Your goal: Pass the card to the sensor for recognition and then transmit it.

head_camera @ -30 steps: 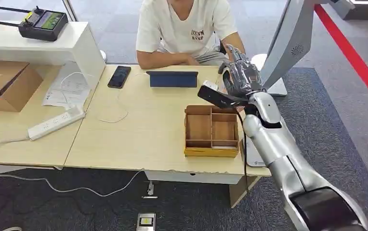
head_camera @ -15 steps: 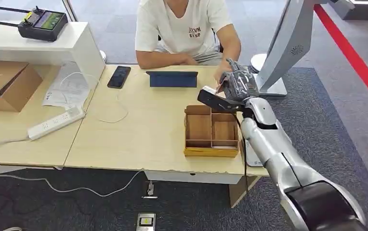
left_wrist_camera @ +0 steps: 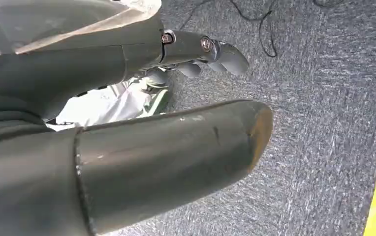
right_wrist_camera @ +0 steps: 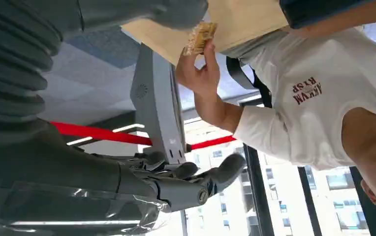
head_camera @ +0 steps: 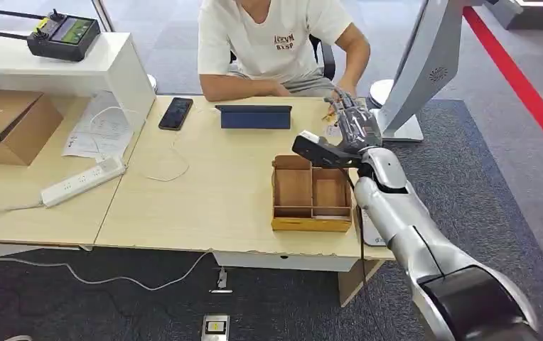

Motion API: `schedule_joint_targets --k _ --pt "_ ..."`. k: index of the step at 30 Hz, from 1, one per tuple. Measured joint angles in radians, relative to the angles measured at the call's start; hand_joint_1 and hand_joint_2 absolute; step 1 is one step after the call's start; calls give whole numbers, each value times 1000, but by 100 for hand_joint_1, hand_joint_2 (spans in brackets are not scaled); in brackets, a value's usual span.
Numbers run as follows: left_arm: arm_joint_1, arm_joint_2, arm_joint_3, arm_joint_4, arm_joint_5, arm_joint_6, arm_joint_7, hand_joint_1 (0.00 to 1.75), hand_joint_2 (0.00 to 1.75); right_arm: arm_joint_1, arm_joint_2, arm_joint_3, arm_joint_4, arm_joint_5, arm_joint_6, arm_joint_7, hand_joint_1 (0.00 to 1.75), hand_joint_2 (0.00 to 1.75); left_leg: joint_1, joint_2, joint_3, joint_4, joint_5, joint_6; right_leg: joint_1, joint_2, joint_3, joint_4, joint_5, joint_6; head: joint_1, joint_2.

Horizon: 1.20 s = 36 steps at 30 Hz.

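- The left robot hand hangs over grey carpet, its fingers loosely curled with nothing visible in them.
- A wooden tray with compartments sits on the table near its right edge.
- Beyond the tray, the right robot hand is raised above the table's far right corner, fingers stretched out and apart, holding nothing.
- The card, small with a tan, patterned face, is pinched in the person's hand just beside the right robot hand's thumb.
- The person in a white shirt sits behind the table.
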Motion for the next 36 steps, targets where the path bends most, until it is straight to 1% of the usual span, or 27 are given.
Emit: schedule_joint_targets --k 4,7,9,13,14,15,16,17,18,20,24,26,30,32,35,36 --pt "1 -1 0 0 0 0 1 0 0 -7 2 -2 0 -43 -33 -40 0 0 0 0 0 0 0 0 0 0 0 0 0 0 0 0" --pt "5 -1 0 0 5 0 2 0 0 -11 4 -10 -9 -123 -55 -103 0 0 0 0 0 0 0 0 0 0 0 0 0 0 0 0" --pt "8 -2 0 0 13 0 3 0 0 -11 7 -26 -28 -245 -44 -171 0 0 0 0 0 0 0 0 0 0 0 0 0 0 0 0" --pt "9 -2 0 0 13 0 2 0 0 -11 8 -27 -29 -253 -41 -175 0 0 0 0 0 0 0 0 0 0 0 0 0 0 0 0" --pt "10 -2 0 0 19 0 3 0 0 -11 11 -37 -39 -305 -22 -197 0 0 0 0 0 0 0 0 0 0 0 0 0 0 0 0" --pt "12 -2 1 0 29 0 5 0 0 -4 17 -76 -96 -530 88 -229 0 175 0 0 0 0 0 0 0 0 0 0 0 0 0 0" --pt "15 -2 5 0 39 0 6 0 0 31 13 -124 -229 -835 250 -160 0 175 0 0 0 0 0 0 0 0 0 0 0 0 0 0" --pt "16 -2 5 0 39 0 6 0 0 48 6 -141 -285 -920 287 -120 0 175 0 0 0 0 0 0 0 0 0 0 0 0 0 0" --pt "17 -2 5 0 39 0 6 0 0 67 -3 -157 -348 -992 309 -83 0 175 0 0 1 0 0 0 0 0 0 0 0 0 -1 0" --pt "18 -2 8 0 41 2 6 0 0 115 -30 -200 -490 -1123 331 -27 0 175 0 -1 0 2 0 0 0 -1 0 0 0 0 0 0" --pt "24 -2 18 1 42 2 6 0 0 172 -84 -319 -699 -1414 350 34 0 175 0 0 0 2 -1 0 0 0 0 0 0 0 0 0" --pt "24 -2 24 1 45 2 6 0 0 210 -123 -379 -797 -1504 354 48 0 175 0 0 0 2 -1 0 0 0 0 -1 0 0 0 0" --pt "24 -2 31 1 61 2 11 0 0 257 -182 -494 -910 -1639 361 56 0 175 0 0 1 2 -1 0 0 0 0 -1 0 0 0 0" --pt "24 -2 34 1 63 1 12 0 0 277 -210 -553 -936 -1721 359 58 0 175 0 0 1 2 -1 0 0 0 0 -1 0 0 0 0" --pt "23 -2 42 1 66 1 14 0 0 304 -250 -632 -949 -1786 349 45 0 175 0 0 1 2 -1 0 0 0 0 -1 0 0 0 0" --pt "23 -2 46 1 68 1 15 0 0 313 -263 -659 -948 -1798 335 39 0 175 0 0 1 2 -1 0 0 0 0 -1 0 0 0 0"
